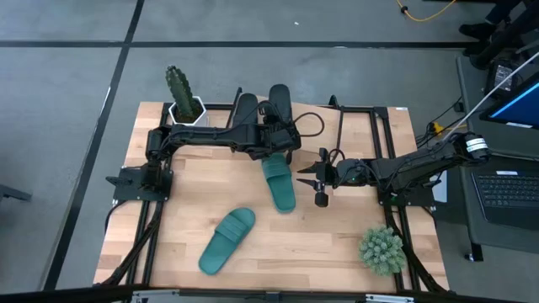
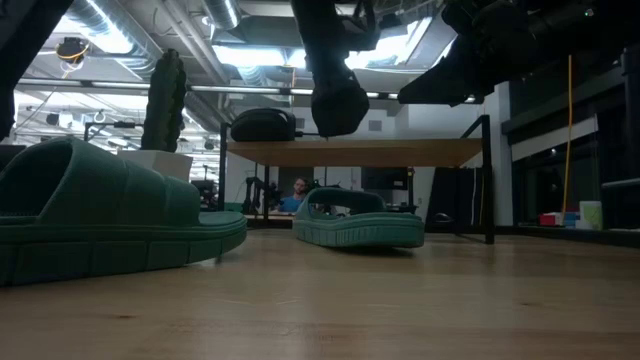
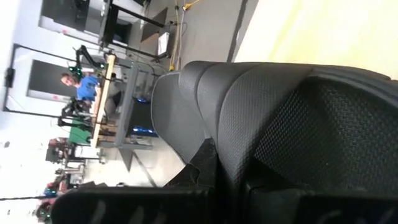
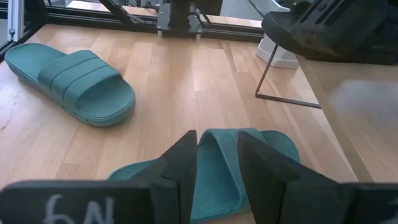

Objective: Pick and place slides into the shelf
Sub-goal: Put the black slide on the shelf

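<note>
Two black slides are at the shelf [image 1: 358,126] along the table's far edge. One [image 1: 244,109] lies on the board [image 2: 400,152]. The other [image 1: 280,101] is in my left gripper [image 1: 282,139], which is shut on it, and fills the left wrist view [image 3: 298,106]. Two teal slides rest sole-down on the table, one mid-table [image 1: 278,181] and one nearer the front [image 1: 227,240]. My right gripper [image 1: 320,181] hovers open just right of the mid-table teal slide [image 4: 217,168], touching nothing. My left gripper has the black slide by its near end [image 1: 280,126], coming from the table's left side and slanting a little downward. The fingers and the slide itself hide the exact place of contact. The slide [image 2: 335,100] hangs clear above the shelf board.
A cactus in a white pot [image 1: 181,93] stands at the shelf's left end. A round spiky plant [image 1: 381,250] sits at the table's near right corner. Bare tabletop lies between and in front of the teal slides. A person shows far behind the table in the low view.
</note>
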Robot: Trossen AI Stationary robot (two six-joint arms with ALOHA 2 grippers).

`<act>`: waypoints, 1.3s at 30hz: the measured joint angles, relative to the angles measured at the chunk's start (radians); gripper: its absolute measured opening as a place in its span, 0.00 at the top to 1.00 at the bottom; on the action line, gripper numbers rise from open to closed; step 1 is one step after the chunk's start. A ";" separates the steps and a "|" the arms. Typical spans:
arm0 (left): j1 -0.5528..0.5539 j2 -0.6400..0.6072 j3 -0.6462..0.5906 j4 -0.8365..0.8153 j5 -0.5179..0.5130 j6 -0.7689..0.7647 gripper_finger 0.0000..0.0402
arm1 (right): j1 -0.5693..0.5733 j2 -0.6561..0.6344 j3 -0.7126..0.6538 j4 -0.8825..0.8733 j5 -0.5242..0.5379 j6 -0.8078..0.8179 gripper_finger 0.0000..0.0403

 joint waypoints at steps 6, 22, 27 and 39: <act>0.000 0.000 -0.002 -0.035 0.022 -0.020 0.99 | 0.000 0.000 0.000 0.000 0.000 0.000 0.71; -0.003 0.000 -0.002 -0.172 0.034 -0.126 0.99 | 0.000 0.000 0.000 -0.005 0.000 -0.004 0.71; -0.003 0.000 -0.002 -0.175 0.066 -0.125 0.99 | 0.000 0.000 0.000 -0.005 0.000 -0.003 0.71; -0.003 0.000 -0.002 -0.190 0.085 -0.139 0.99 | 0.000 0.000 0.000 -0.006 0.000 -0.004 0.71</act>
